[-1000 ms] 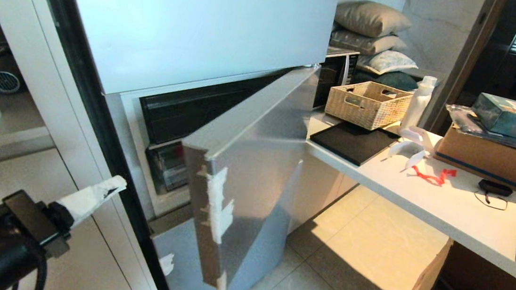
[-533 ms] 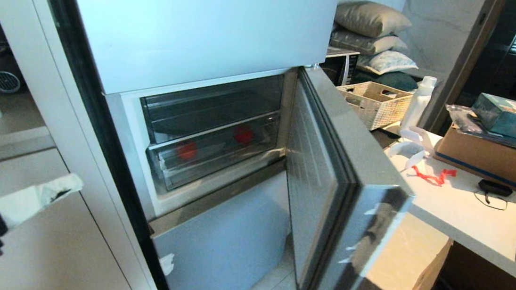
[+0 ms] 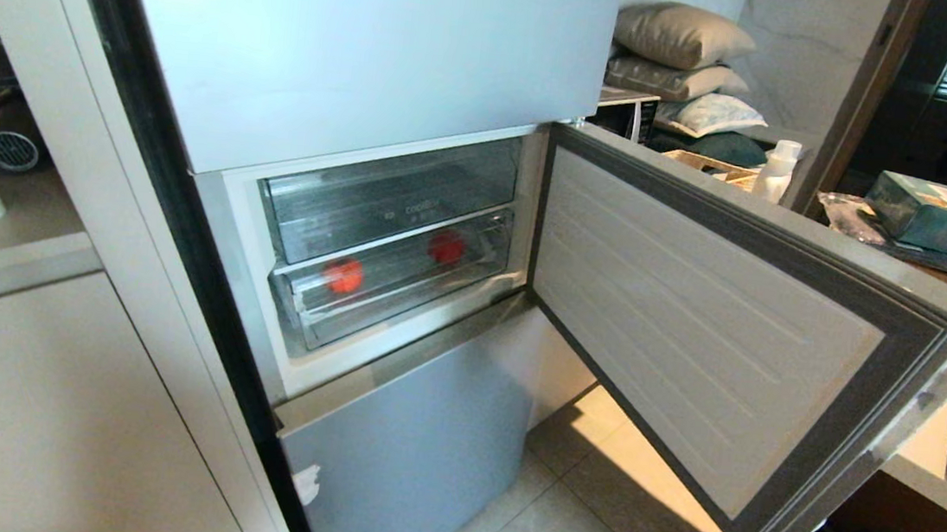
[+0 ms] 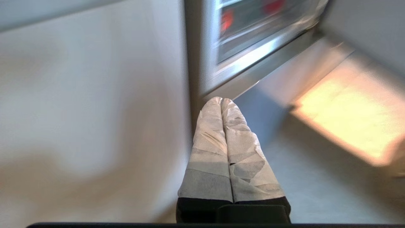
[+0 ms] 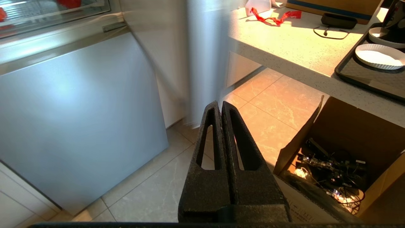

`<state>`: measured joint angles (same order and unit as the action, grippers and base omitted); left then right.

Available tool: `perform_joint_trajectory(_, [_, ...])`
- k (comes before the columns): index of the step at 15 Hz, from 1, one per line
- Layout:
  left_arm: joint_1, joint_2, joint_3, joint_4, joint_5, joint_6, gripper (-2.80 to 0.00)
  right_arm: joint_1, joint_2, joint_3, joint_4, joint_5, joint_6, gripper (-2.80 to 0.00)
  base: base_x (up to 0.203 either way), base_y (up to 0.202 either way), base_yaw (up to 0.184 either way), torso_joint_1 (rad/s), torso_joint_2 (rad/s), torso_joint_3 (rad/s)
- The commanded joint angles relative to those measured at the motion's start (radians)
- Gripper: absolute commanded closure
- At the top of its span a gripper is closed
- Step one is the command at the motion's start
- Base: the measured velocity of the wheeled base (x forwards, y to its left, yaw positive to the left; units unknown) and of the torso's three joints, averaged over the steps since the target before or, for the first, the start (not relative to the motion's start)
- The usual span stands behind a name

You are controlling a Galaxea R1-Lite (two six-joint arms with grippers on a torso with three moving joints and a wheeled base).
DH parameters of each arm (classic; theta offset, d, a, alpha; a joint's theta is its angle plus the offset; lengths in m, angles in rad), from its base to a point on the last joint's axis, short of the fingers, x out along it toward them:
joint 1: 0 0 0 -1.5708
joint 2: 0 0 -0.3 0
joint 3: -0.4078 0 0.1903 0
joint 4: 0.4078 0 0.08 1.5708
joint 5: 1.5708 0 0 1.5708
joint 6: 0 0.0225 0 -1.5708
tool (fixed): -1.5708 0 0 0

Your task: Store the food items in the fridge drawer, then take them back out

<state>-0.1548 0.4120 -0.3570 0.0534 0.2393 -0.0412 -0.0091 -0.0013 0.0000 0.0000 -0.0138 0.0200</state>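
While the fridge door now swings fully open, left gripper has dropped back, closed, empty.
Food items in fridge drawer, well ahead of it; right gripper closed, empty.

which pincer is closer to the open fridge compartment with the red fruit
Probably left. The left pincer points toward the compartment's bottom corner; the right pincer sits low over floor tiles before the lower door.

Both tools — left, right — closed

Open fridge door leaves drawer fronts reachable.
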Motion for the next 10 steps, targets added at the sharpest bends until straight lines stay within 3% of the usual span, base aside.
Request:
perform_joint_trajectory(1, [0.097,-0.175,0.173,0.007,-0.065,0.099,0.00,0.000,0.001,0.000,0.000,0.000,0.001,0.00,0.000,0.000,0.000,0.000,0.00,0.000])
perform_joint_trajectory(4, [0.139,-0.373,0.296,0.019,-0.258,0.210,0.00,0.000,0.001,0.000,0.000,-0.002,0.001,0.00,0.000,0.000,0.000,0.000,0.00,0.000])
perform_joint_trajectory(6, [0.151,-0.414,0.349,-0.044,-0.304,0.244,0.00,0.000,0.001,0.000,0.000,-0.002,0.001,0.00,0.000,0.000,0.000,0.000,0.00,0.000])
perform_joint_trajectory(8, [0.153,-0.413,0.359,-0.059,-0.275,0.136,0.00,0.000,0.001,0.000,0.000,-0.002,0.001,0.00,0.000,0.000,0.000,0.000,0.00,0.000])
perform_joint_trajectory(10, [0.153,-0.414,0.359,-0.059,-0.240,0.066,0.00,0.000,0.001,0.000,0.002,-0.001,-0.002,0.00,0.000,0.000,0.000,0.000,0.00,0.000])
